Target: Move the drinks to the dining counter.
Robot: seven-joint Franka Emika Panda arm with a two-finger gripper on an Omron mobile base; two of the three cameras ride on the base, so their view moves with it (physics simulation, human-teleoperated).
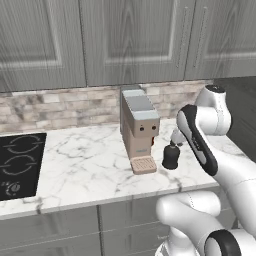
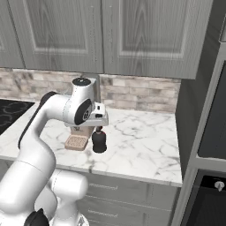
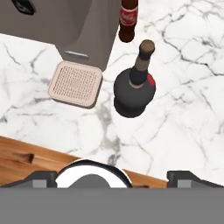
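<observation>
Black bell-shaped bottle stands on marble counter beside coffee machine, cola bottle behind it. Gripper hovers above, fingertips spread apart, clear of both.

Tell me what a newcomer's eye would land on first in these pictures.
The squat black bottle stands upright on the marble counter, just right of the beige coffee machine and its drip tray. In the hand view, a slim brown-red cola bottle stands beyond it, close beside the machine. The white arm bends over the counter above the black bottle, with the black cooktop at far left.
</observation>
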